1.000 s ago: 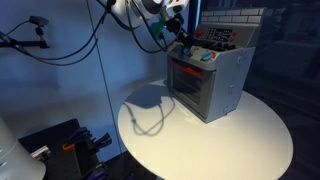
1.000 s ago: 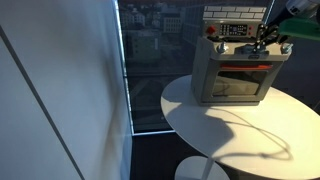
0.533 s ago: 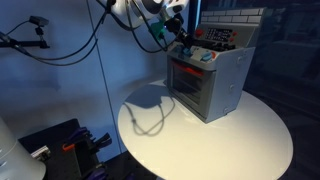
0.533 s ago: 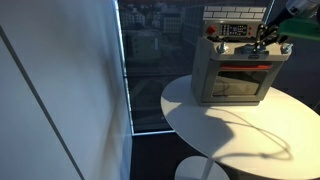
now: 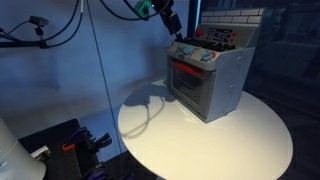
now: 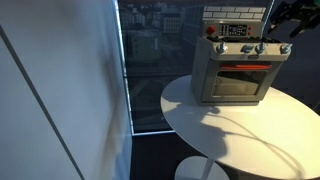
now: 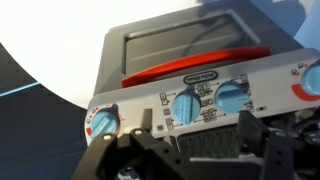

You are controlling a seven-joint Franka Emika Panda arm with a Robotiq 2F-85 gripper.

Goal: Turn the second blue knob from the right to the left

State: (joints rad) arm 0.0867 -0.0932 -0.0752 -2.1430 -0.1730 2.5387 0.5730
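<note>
Gaping wide with nothing between them, the fingers (image 7: 258, 150) of the gripper (image 7: 200, 135) hang clear of the toy oven (image 6: 235, 75), up beside its top edge in both exterior views. The second blue knob from the right (image 7: 185, 107), as I read it, sits free in the front panel's knob row. I judge this the retreat step. The next move calls for backing further away from that knob without nudging the neighbouring knob (image 7: 232, 97).

toy oven (image 5: 216, 86): grey plastic, matt | knobs (image 7: 185, 107): blue plastic, probably glossy | table (image 5: 243, 142): smooth white
</note>
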